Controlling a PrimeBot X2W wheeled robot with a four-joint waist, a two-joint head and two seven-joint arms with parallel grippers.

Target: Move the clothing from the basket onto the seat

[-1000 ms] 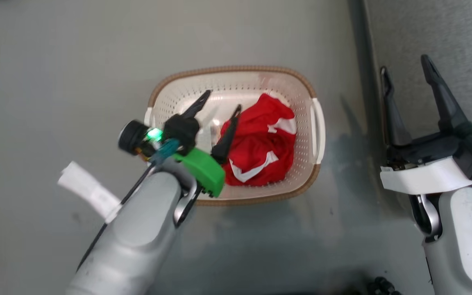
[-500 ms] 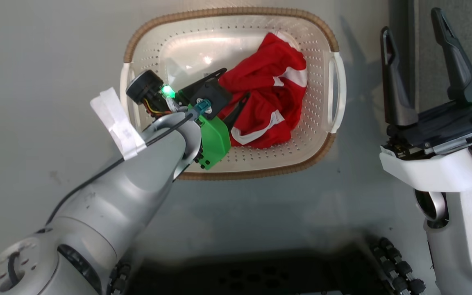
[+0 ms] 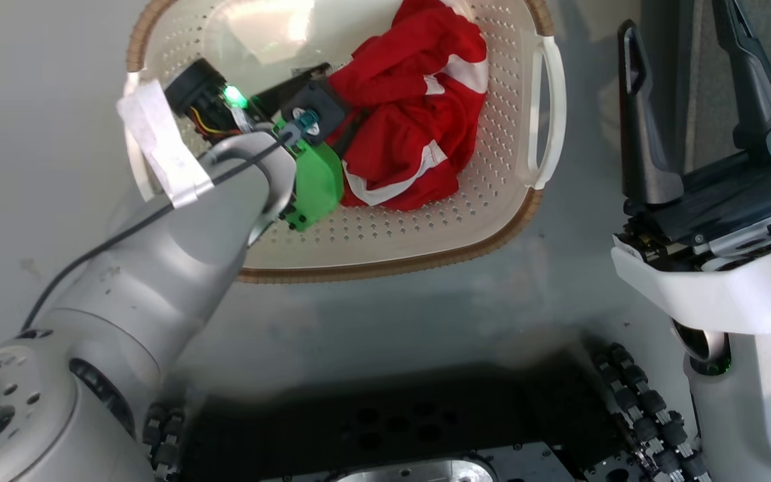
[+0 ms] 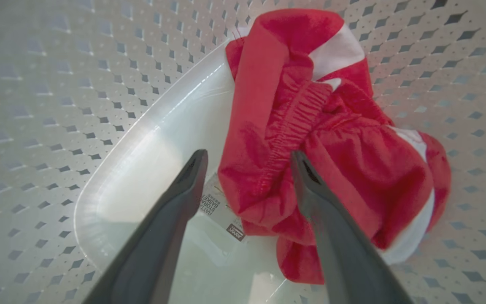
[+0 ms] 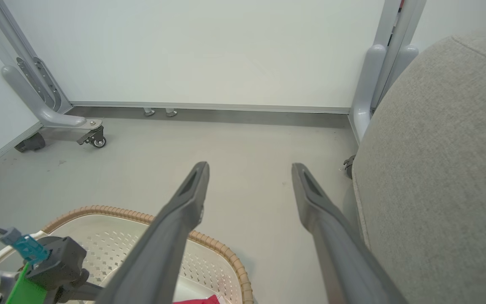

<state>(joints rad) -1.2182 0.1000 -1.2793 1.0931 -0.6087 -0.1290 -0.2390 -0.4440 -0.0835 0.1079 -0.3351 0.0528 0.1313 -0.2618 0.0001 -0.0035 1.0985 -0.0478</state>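
The left arm slants forward and down from the lower left of the head view into the basket [image 3: 392, 266]. Its wrist is bent so that the left hand [image 4: 248, 158] points at the basket's bottom. That hand is spread wide and grips nothing. In the left wrist view one finger [image 4: 171, 211] hangs over the bare white bottom beside a label sticker [image 4: 220, 207]. The other lies against the near fold of the clothing [image 4: 344, 169], and a gathered red edge sits between the two, unpinched. Whether the tips touch the basket's bottom cannot be told.

The clothing, red with white panels, is bunched in the basket's right half, close to the perforated wall.

The right arm stands upright at the right of the head view. The right hand [image 3: 674, 17] points up that view, fingers wide apart and empty, above the floor [image 5: 243, 139] between the basket and the grey seat [image 5: 437, 169]. The seat stands to the right of the basket.
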